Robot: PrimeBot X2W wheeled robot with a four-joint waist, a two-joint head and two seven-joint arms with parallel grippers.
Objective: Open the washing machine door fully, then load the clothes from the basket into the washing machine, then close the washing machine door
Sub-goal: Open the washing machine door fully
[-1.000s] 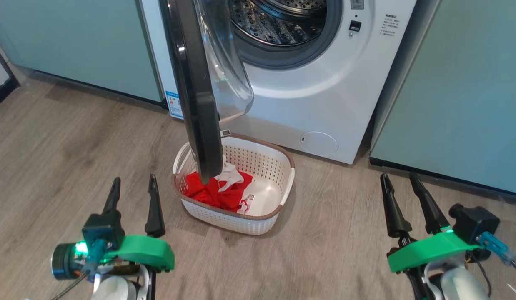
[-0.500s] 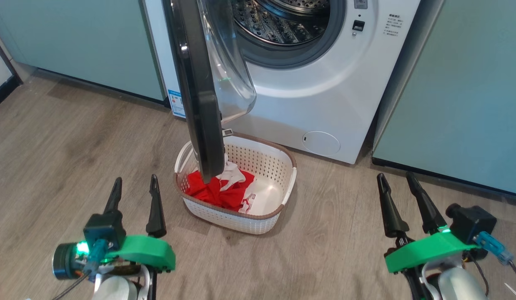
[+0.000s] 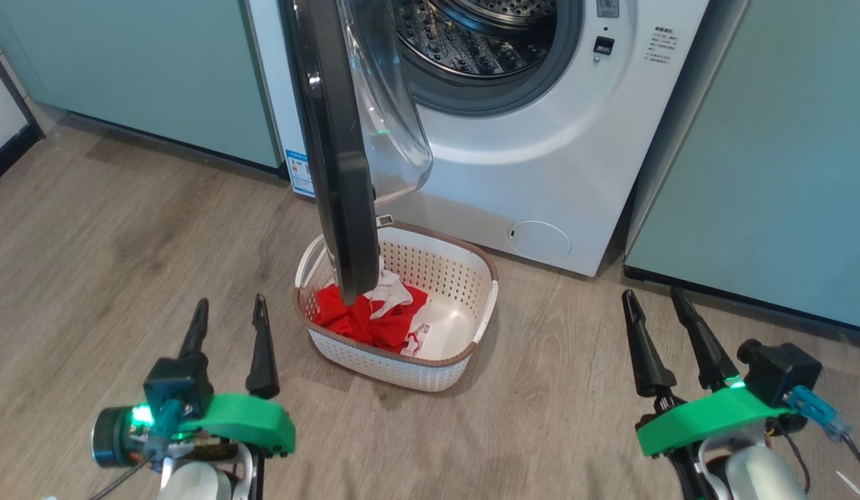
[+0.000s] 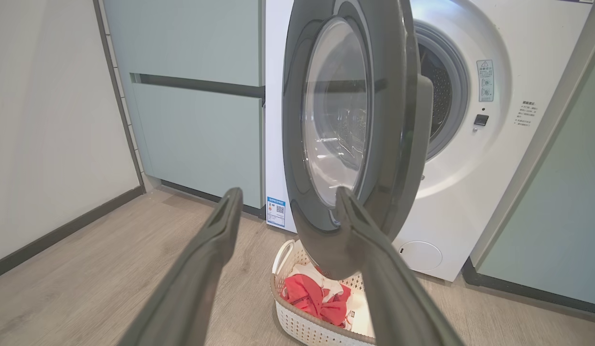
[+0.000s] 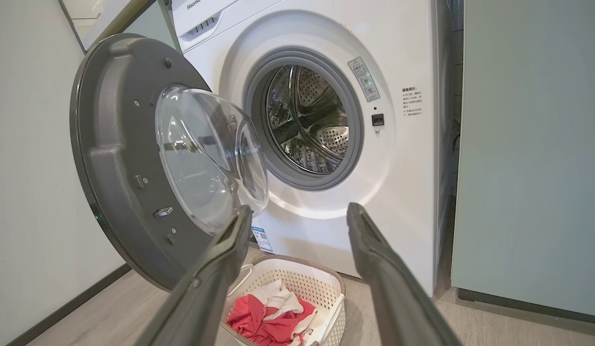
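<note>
You'd be wise to treat the washing machine door (image 3: 340,173) as only partly swung. It stands edge-on straight above the basket (image 3: 487,305), its lower rim hanging over the clothes (image 3: 364,323) heaped in the basket's left end. Reach in now and an arm may knock the door, or a red garment may snag on that rim as you lift it, so push the door wider first. The left gripper (image 3: 231,300) sits to the basket's left and the right gripper (image 3: 651,292) well to the basket's right, both with fingers spread wide and holding nothing. Behind the basket, the washing machine (image 3: 541,173) shows its drum (image 3: 472,42). The basket looks light; a nudge could skid it.
</note>
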